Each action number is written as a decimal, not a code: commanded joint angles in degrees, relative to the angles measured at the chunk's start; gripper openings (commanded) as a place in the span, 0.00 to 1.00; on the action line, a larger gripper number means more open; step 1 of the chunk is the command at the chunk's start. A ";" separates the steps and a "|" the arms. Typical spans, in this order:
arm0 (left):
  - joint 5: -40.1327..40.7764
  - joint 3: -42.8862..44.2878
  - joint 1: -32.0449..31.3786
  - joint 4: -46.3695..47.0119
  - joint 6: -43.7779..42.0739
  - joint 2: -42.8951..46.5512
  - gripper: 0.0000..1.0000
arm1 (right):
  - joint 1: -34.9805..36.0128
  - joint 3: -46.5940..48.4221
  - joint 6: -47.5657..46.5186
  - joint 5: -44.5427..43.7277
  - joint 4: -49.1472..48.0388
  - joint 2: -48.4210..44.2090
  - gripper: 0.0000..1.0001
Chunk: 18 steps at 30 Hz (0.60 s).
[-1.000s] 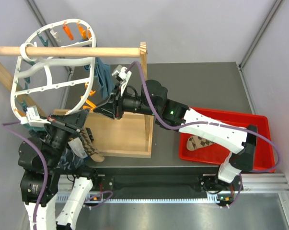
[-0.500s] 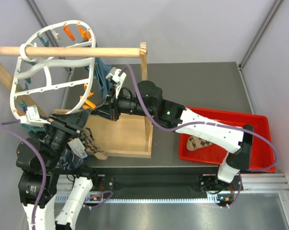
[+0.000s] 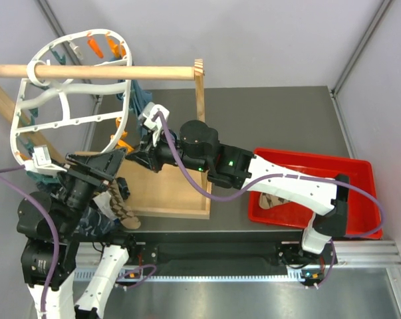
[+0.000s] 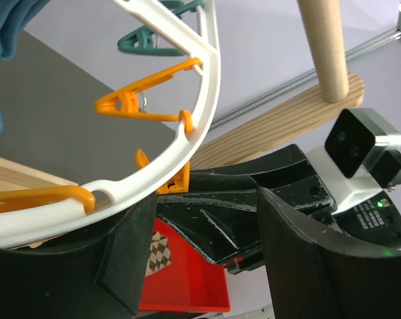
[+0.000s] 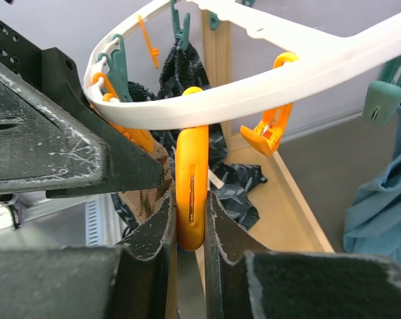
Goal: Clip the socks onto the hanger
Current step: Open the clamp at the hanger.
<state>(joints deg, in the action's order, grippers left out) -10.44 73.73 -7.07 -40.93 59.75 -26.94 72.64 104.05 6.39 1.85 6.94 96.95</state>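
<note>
The white oval hanger [image 3: 67, 86] hangs on the wooden rod, with orange and teal pegs along its rim [image 5: 267, 83]. My right gripper [image 5: 190, 209] is shut on an orange peg [image 5: 191, 179] under that rim. It shows at the hanger's lower right edge [image 3: 140, 157] in the top view. My left gripper [image 3: 102, 165] stands open just left of it, and nothing lies between its fingers [image 4: 207, 249]. One argyle sock [image 3: 118, 203] hangs below the left gripper; I cannot tell whether a peg holds it. Another sock [image 3: 274, 198] lies in the red tray.
The wooden rod [image 3: 120, 71] and its post [image 3: 200, 86] stand over a wooden base board [image 3: 177, 189]. A teal cloth [image 3: 144, 106] hangs from the hanger. Dark patterned fabric [image 5: 237, 183] hangs from the hanger too. The red tray [image 3: 360, 174] sits at the right.
My left gripper has gone from shut to open and the sock has dropped a little. The right arm has closed on the orange peg.
</note>
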 commanded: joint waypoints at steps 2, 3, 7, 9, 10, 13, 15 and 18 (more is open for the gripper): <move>1.64 0.71 -0.14 -1.26 0.28 -2.59 0.67 | 1.10 1.59 -3.31 -3.86 -0.79 -1.23 0.00; 2.00 0.80 -0.14 -1.43 0.28 -2.59 0.67 | 1.01 1.59 -3.58 -4.22 -0.70 -1.23 0.00; 3.67 0.27 -0.14 -1.96 0.19 -2.86 0.67 | 1.10 2.03 -3.84 -3.26 -0.44 -1.41 0.00; 4.19 -0.43 -0.14 -0.66 0.55 -3.03 0.67 | 1.36 2.30 -3.67 -2.55 -0.52 -1.50 0.00; 4.02 -1.74 -0.05 0.31 1.33 -2.95 0.67 | 1.54 2.38 -3.58 -2.29 -0.61 -1.50 0.00; 3.85 -4.29 -0.14 4.88 2.22 -2.77 0.67 | 1.89 2.56 -3.58 -2.29 -0.61 -1.32 0.00; 3.58 -5.53 -0.05 7.87 2.04 -2.33 0.67 | 1.98 2.74 -3.41 -2.11 -0.52 -1.23 0.00; 4.02 -7.29 -0.05 11.48 1.60 -1.71 0.67 | 1.98 2.83 -2.97 -2.20 -0.52 -1.15 0.00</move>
<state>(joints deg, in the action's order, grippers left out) -7.60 67.85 -7.07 -38.74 61.63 -28.38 72.71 104.05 3.99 -2.31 7.81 96.95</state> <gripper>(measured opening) 0.669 0.118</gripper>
